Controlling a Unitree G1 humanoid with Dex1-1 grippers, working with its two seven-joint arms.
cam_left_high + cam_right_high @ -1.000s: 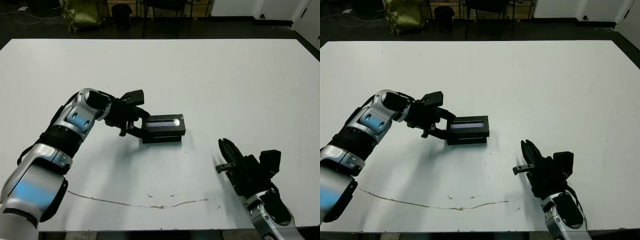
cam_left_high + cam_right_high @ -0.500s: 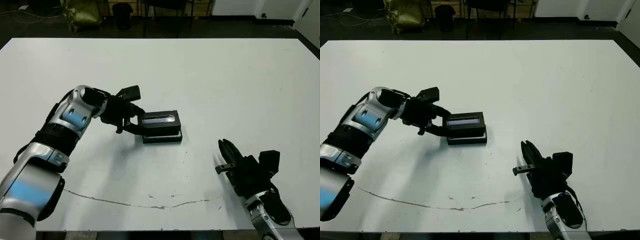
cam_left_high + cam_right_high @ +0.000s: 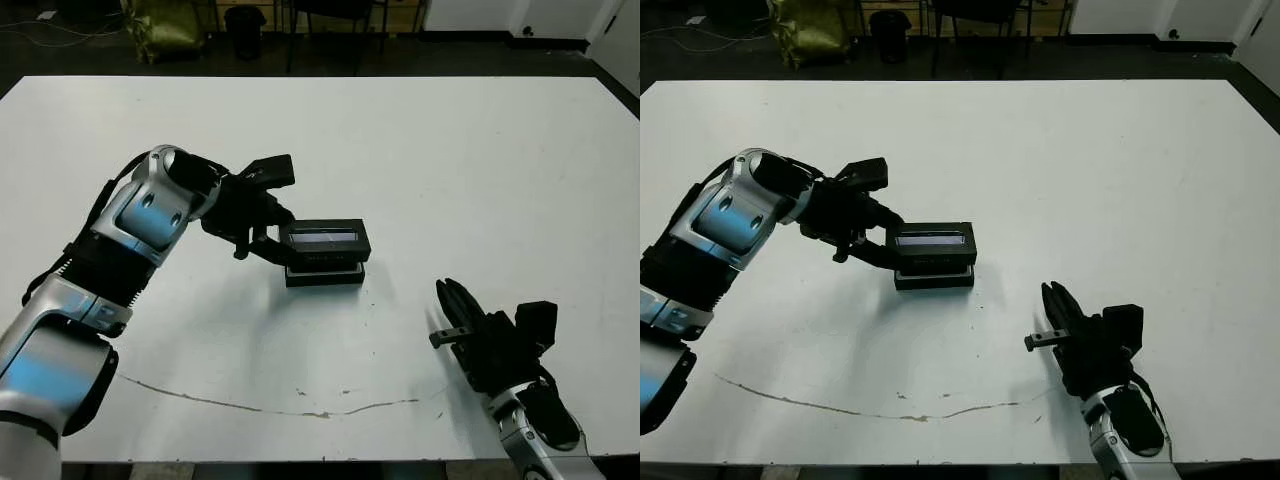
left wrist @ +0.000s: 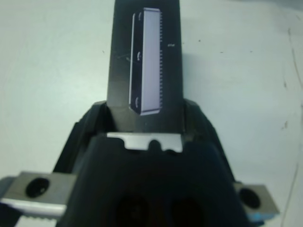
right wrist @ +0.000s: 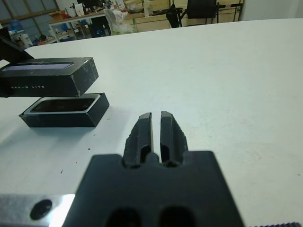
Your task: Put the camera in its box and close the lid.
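Left gripper [image 3: 268, 236] pinched lid [image 3: 323, 242], now lifted back just above box [image 5: 64, 111] after dipping lower; not seated. Camera [image 5: 61, 104] lay inside box. Right gripper [image 5: 156, 134] idle, fingers pressed together.

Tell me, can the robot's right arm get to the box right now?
Probably not easily. The lid hangs just above the box, held by the left gripper, so the top is covered. The right gripper sits apart, shut, with bare table between.
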